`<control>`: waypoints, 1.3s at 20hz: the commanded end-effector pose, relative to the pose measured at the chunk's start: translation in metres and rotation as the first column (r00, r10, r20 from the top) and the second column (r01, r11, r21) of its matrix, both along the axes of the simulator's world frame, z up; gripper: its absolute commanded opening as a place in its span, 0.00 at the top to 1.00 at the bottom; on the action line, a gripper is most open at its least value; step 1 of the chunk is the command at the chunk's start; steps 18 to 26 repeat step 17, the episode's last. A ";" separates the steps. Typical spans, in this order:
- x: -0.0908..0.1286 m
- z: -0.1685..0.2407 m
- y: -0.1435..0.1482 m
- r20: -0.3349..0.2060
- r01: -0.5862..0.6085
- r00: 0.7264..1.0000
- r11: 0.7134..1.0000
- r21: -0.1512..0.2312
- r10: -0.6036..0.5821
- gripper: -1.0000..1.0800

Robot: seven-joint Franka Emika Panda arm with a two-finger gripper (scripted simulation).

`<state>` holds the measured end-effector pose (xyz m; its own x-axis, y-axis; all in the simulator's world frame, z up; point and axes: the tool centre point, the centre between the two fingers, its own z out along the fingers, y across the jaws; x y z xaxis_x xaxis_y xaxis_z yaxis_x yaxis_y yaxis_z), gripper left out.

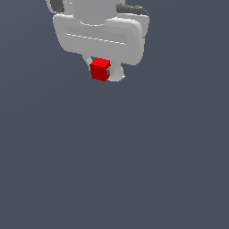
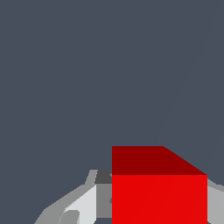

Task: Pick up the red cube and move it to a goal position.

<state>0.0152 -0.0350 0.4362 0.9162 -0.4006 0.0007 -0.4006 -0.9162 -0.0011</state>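
Note:
The red cube [image 1: 99, 69] is small and bright, and it sits between the white fingers of my gripper [image 1: 102, 71] near the top of the exterior view. The gripper is shut on the cube, one finger [image 1: 115, 74] showing on the exterior view's right of it, the other mostly hidden behind it. In the wrist view the red cube [image 2: 159, 192] fills the near corner, with a grey-white finger [image 2: 83, 203] pressed against one side and a sliver of the other finger [image 2: 215, 201] on the opposite side. The wide white hand body [image 1: 100, 38] hangs above the cube.
A plain dark grey-blue surface [image 1: 125, 156] fills both views. No goal marker shows in either frame.

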 end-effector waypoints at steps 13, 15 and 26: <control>-0.006 0.062 -0.019 -0.001 -0.001 1.000 1.000 -0.001 0.001 1.00; -0.005 0.063 -0.019 -0.001 -0.001 1.000 1.000 -0.001 0.001 1.00; -0.005 0.063 -0.019 -0.001 -0.001 1.000 1.000 -0.001 0.001 1.00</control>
